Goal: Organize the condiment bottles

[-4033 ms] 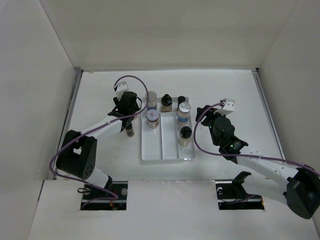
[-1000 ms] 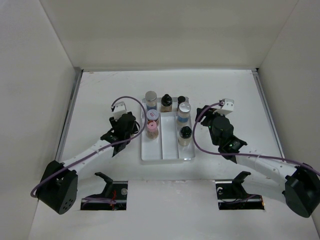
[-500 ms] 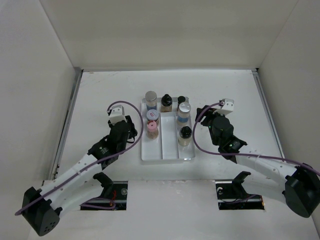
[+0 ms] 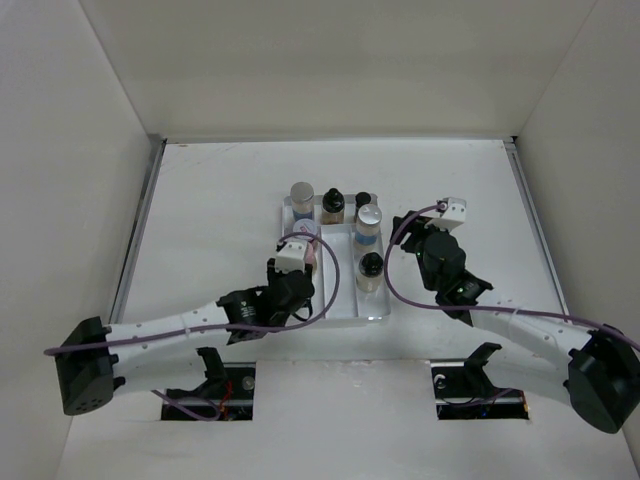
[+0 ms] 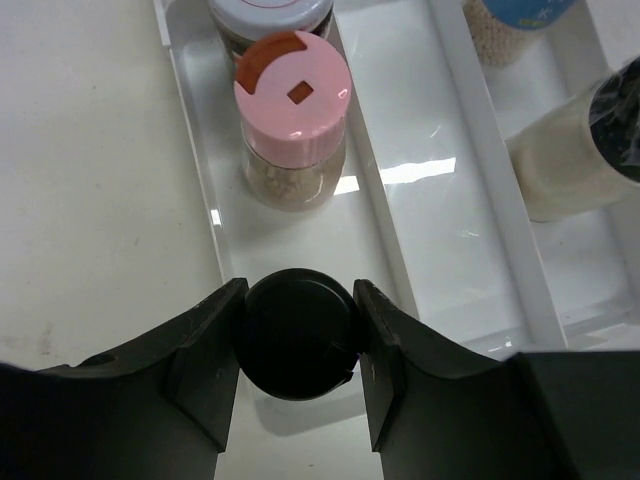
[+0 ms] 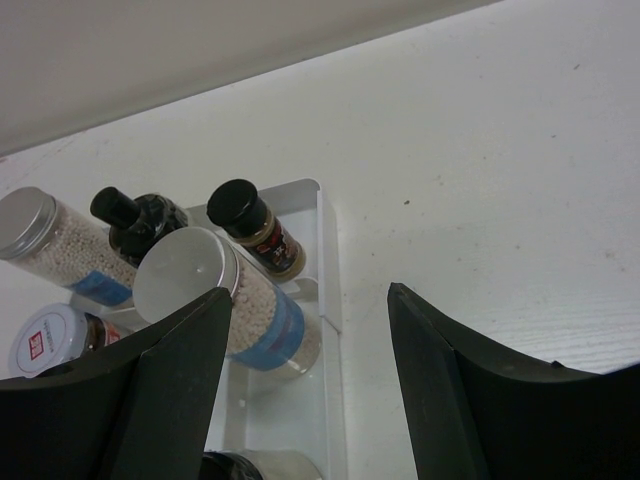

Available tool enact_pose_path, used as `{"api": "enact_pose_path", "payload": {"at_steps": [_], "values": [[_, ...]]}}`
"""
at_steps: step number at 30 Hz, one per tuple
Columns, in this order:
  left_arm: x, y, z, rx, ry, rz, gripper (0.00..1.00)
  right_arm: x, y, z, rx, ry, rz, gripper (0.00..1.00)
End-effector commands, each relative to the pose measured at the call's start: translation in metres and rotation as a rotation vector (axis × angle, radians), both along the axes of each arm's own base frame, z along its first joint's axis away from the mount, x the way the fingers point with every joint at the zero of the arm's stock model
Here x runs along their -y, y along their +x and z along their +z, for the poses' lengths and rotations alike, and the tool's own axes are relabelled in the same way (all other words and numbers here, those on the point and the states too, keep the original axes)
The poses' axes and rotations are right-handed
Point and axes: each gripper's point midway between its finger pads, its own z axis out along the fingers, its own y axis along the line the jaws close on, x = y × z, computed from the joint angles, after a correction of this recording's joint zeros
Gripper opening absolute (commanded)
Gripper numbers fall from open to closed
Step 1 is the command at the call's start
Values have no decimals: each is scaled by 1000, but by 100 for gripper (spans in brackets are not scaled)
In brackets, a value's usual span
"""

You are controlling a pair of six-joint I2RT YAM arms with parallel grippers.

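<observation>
My left gripper is shut on a black-capped bottle at the near end of the left compartment of the white divided tray. Just beyond it stands a pink-capped jar, then a white-lidded jar. In the top view the left gripper covers that spot. My right gripper is open and empty beside the tray's right edge, near a silver-capped, blue-labelled jar and a black-capped bottle. Three more bottles stand along the tray's far end.
The tray lies mid-table between the arms. White walls enclose the table on the left, back and right. The right wrist view shows bare table to the right of the tray rim.
My left arm has swung right and toward the near edge, carrying the black-capped bottle from beside the tray to the near end of its left compartment. The right arm has not moved.
</observation>
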Motion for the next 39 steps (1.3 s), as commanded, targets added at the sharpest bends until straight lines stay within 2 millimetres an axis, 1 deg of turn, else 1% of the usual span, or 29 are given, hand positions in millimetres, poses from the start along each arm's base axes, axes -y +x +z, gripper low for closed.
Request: {"api": "enact_pose_path", "payload": {"at_steps": [1, 3, 5, 7, 9, 11, 14, 16, 19, 20, 24, 25, 26, 27, 28, 30, 32, 34, 35, 37, 39], "values": [[19, 11, 19, 72, -75, 30, 28, -1, 4, 19, 54, 37, -5, 71], [23, 9, 12, 70, -62, 19, 28, -2, 4, 19, 56, 40, -2, 71], [23, 8, 6, 76, -38, 22, 30, -1, 3, 18, 53, 36, -2, 71], [22, 6, 3, 87, -22, 28, 36, -1, 3, 20, 58, 40, -3, 70], [24, 3, 3, 94, -16, 20, 40, -2, 3, 19, 56, 38, 0, 70], [23, 1, 5, 106, -18, 21, 48, -1, 3, 19, 54, 36, -2, 70], [20, 3, 4, 104, -19, 34, 49, 0, 2, 22, 64, 41, -5, 71], [21, 1, 5, 106, -21, 25, 52, 0, 2, 21, 59, 43, -2, 71], [19, 3, 3, 102, -17, 32, 57, 1, 1, 24, 69, 47, -5, 71], [18, 3, 4, 102, -12, 34, 61, 2, 1, 25, 71, 50, -5, 71], [16, 6, 23, 134, -49, 50, 83, 2, 1, 24, 69, 50, -7, 71], [14, 8, 30, 143, -69, 58, 91, 2, 0, 25, 71, 52, -5, 71], [13, 8, 34, 145, -80, 56, 96, 1, 0, 25, 72, 55, -2, 71], [12, 9, 39, 151, -89, 58, 100, 2, 1, 24, 69, 53, -4, 71], [10, 10, 45, 159, -97, 60, 100, 2, 1, 23, 65, 50, -5, 71], [3, 13, 58, 182, -116, 81, 100, 2, 1, 23, 66, 51, -7, 72], [-8, 20, 77, 217, -141, 121, 100, 4, 1, 23, 68, 53, -13, 74], [-34, 30, 98, 272, -177, 216, 100, 5, 2, 21, 63, 50, -21, 78], [-49, 34, 107, 303, -209, 277, 100, 8, 2, 22, 65, 50, -33, 100], [-79, 42, 122, 357, -283, 385, 100, 17, 2, 20, 67, 48, -77, 100], [-99, 49, 128, 389, -346, 437, 100, 28, 3, 18, 66, 46, -128, 100]]}}
